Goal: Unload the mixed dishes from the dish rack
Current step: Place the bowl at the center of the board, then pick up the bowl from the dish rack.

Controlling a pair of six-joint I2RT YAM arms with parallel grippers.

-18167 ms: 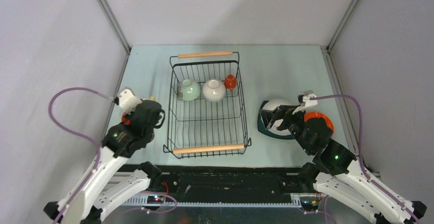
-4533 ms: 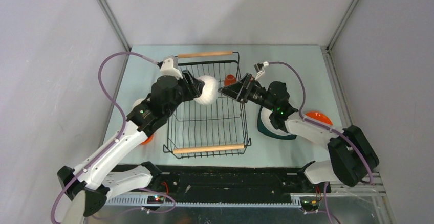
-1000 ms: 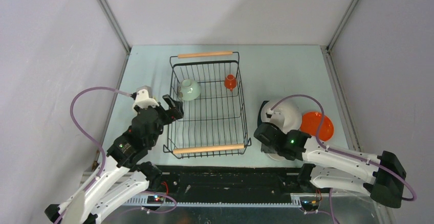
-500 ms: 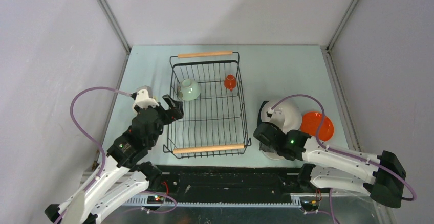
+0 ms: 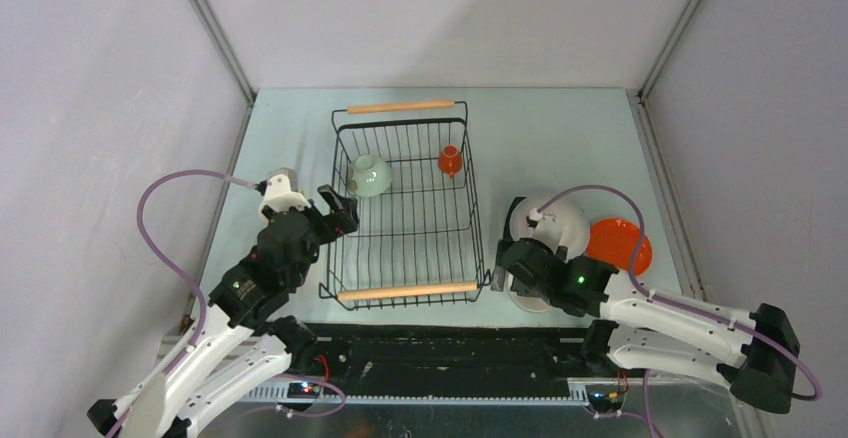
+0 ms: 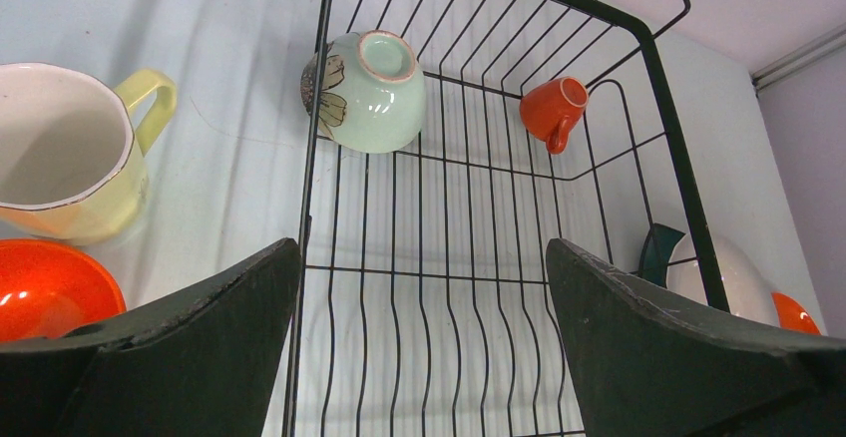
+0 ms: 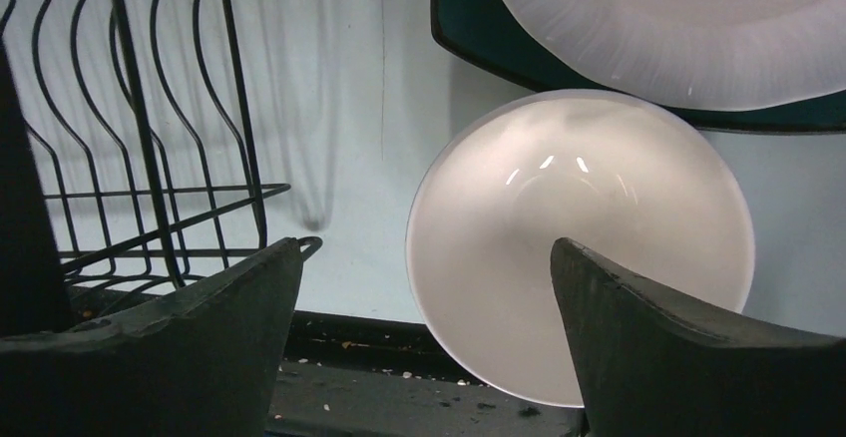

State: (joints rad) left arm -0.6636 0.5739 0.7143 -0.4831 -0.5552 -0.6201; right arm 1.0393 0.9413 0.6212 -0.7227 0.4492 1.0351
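Pale blue-green counter (image 5: 560, 128), grey walls around. Dish rack (image 5: 408, 291) mid-counter. Pale green bowl (image 5: 369, 175) tipped, foot showing, in rack's far-left corner. Orange cup (image 5: 450, 161) toward far-right corner. Left hand (image 6: 421, 247) spread wide over rack's left rim, holding nothing. Right hand (image 7: 424, 247) spread wide above white bowl (image 7: 579, 247) at counter's near edge, right of rack; fingers not closed on it. Yellow mug (image 6: 60, 173) and orange bowl (image 6: 45, 297) on counter left of rack.

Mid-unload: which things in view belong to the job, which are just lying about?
Job: black wire dish rack with wooden handles; pale green bowl and small orange cup in it; out of it: glossy white bowl, ribbed white dish on a dark teal square plate, orange plate, orange bowl, pale yellow mug.
Lying about: purple cables; black strip along the near edge.
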